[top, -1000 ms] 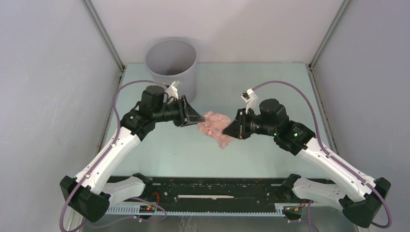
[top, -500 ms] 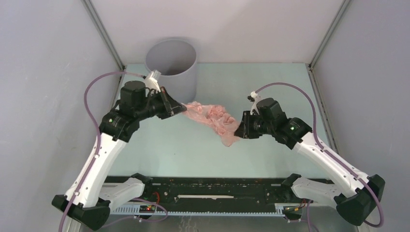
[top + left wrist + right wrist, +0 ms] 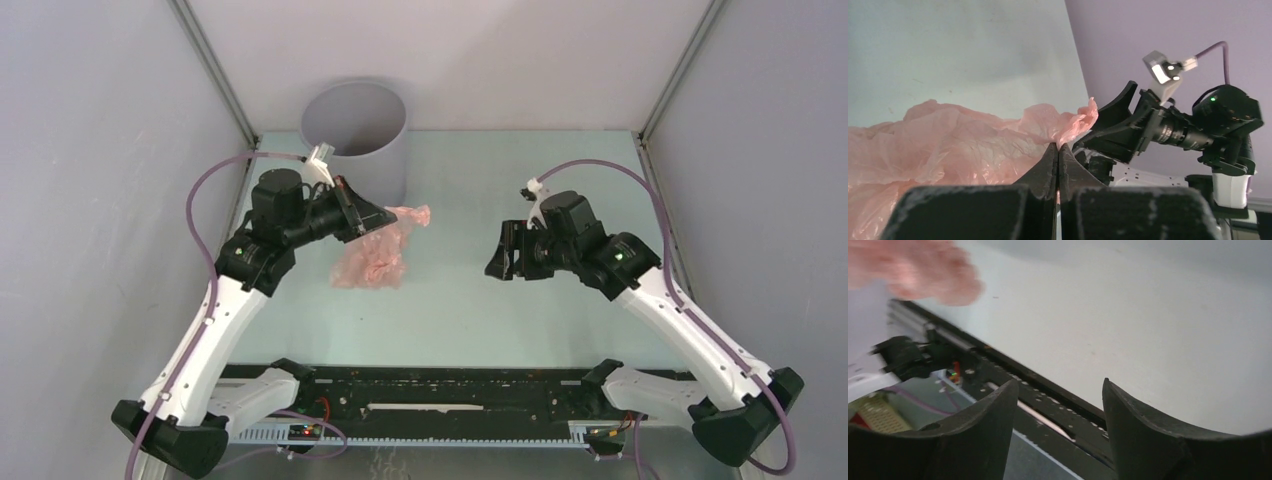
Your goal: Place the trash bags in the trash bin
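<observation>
1. Well, the left gripper [image 3: 383, 216] is pressed together on a top fold of the trash bag [image 3: 370, 262] — the pink film hangs from it over the worktop's left side.
2. The trash bin [image 3: 388, 165] stands just behind, at the far-left corner.
3. The right gripper [image 3: 502, 250] — fingers spread, holding nothing — sits just right of the worktop's middle, well apart from the bag.

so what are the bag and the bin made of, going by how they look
Bag: thin plastic film by the look, pale pink, translucent and slightly glossy. It wrinkles finely and hangs limp from the left tool.
Bin: probably rigid moulded plastic, plain grey, with a smooth matt wall and an even round rim. Painted metal cannot be ruled out.
</observation>
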Controlling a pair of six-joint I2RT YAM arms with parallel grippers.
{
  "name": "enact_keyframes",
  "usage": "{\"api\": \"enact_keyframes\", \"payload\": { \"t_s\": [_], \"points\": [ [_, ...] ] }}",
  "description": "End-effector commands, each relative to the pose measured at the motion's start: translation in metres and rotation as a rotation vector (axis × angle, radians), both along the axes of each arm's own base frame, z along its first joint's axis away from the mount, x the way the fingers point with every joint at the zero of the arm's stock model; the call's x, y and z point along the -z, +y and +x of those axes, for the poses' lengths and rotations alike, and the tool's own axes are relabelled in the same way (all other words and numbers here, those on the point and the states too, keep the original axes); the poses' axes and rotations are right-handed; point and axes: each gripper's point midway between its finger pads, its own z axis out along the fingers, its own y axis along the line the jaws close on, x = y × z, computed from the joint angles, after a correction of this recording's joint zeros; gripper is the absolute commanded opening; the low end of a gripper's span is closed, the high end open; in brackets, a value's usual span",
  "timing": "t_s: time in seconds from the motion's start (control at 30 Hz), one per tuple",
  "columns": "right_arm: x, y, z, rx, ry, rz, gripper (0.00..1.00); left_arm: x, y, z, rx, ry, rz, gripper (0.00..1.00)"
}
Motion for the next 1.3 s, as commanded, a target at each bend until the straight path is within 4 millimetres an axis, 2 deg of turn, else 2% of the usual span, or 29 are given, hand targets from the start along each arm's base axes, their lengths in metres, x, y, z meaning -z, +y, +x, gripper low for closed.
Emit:
{"api": "enact_keyframes", "payload": {
  "t_s": [0.0, 0.1, 0.17, 0.23, 0.33, 0.47, 0.57, 0.73, 0.9, 0.93, 1.07, 1.13, 1.23, 1.27],
  "points": [
    [-0.072, 0.043, -0.009, -0.130, -0.132, 0.251, 0.72, -0.010, -0.016, -0.003, 0.075, -0.007, -0.119, 0.00],
    [-0.110, 0.074, -0.007, -0.199, -0.170, 0.431, 0.73, -0.009, -0.024, -0.004, 0.121, 0.002, -0.133, 0.00],
    [-0.127, 0.085, -0.003, -0.239, -0.210, 0.483, 0.73, -0.008, -0.029, -0.008, 0.158, 0.013, -0.136, 0.00],
    [-0.138, 0.090, -0.005, -0.316, -0.284, 0.481, 0.71, -0.008, -0.036, -0.014, 0.206, 0.025, -0.141, 0.00],
    [-0.152, 0.084, -0.010, -0.390, -0.433, 0.391, 0.72, -0.007, -0.049, -0.030, 0.308, 0.039, -0.146, 0.00],
    [-0.140, 0.071, -0.014, -0.466, -0.531, 0.169, 0.72, -0.003, -0.065, -0.044, 0.406, 0.054, -0.140, 0.00],
    [-0.137, 0.075, -0.023, -0.550, -0.578, 0.109, 0.70, -0.002, -0.072, -0.046, 0.437, 0.077, -0.143, 0.00],
    [-0.126, 0.083, -0.031, -0.623, -0.568, 0.059, 0.65, -0.012, -0.082, -0.053, 0.506, 0.068, -0.156, 0.00],
    [-0.110, 0.085, -0.020, -0.588, -0.572, -0.051, 0.60, -0.011, -0.087, -0.059, 0.569, 0.080, -0.160, 0.00],
    [-0.108, 0.084, -0.014, -0.555, -0.575, -0.076, 0.55, -0.010, -0.088, -0.061, 0.580, 0.082, -0.158, 0.00],
    [-0.102, 0.071, 0.005, -0.448, -0.572, -0.171, 0.15, -0.011, -0.088, -0.063, 0.589, 0.072, -0.155, 0.00],
    [-0.099, 0.065, 0.008, -0.400, -0.568, -0.179, 0.03, -0.011, -0.087, -0.065, 0.597, 0.065, -0.152, 0.00],
    [-0.101, 0.056, 0.007, -0.351, -0.586, -0.160, 0.00, -0.008, -0.086, -0.067, 0.607, 0.064, -0.139, 0.00],
    [-0.102, 0.054, 0.005, -0.352, -0.587, -0.152, 0.05, -0.006, -0.085, -0.067, 0.608, 0.069, -0.133, 0.00]
  ]
}}
